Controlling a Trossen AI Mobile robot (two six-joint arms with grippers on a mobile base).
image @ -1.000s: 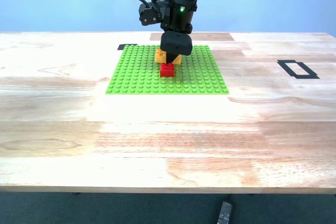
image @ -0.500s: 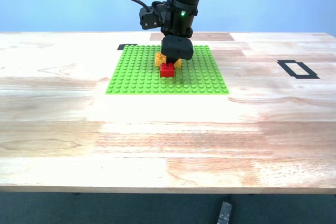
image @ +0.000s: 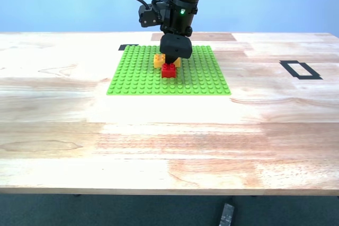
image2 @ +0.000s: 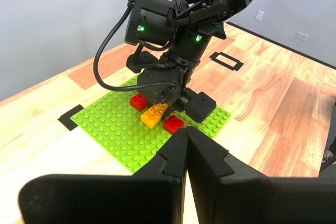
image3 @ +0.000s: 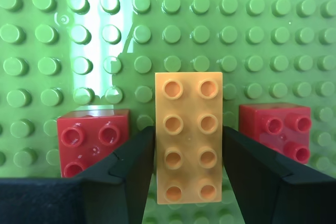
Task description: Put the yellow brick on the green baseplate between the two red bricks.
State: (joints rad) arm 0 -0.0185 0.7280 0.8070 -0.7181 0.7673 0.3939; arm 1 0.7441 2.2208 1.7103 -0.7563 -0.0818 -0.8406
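The yellow brick (image3: 188, 141) sits between my second tool's (image3: 188, 182) fingers (upright).

The light wooden table (image: 169, 130) carries the green baseplate (image: 137, 80) at twelve o'clock of its middle; a black tape rectangle (image: 300, 70) lies at two o'clock; a small black tape mark (image: 127, 47) touches the plate's eleven o'clock corner.

Yellow brick (image: 159, 60) now lower, down on the green baseplate (image: 137, 75), with my second pincer (image: 172, 59).
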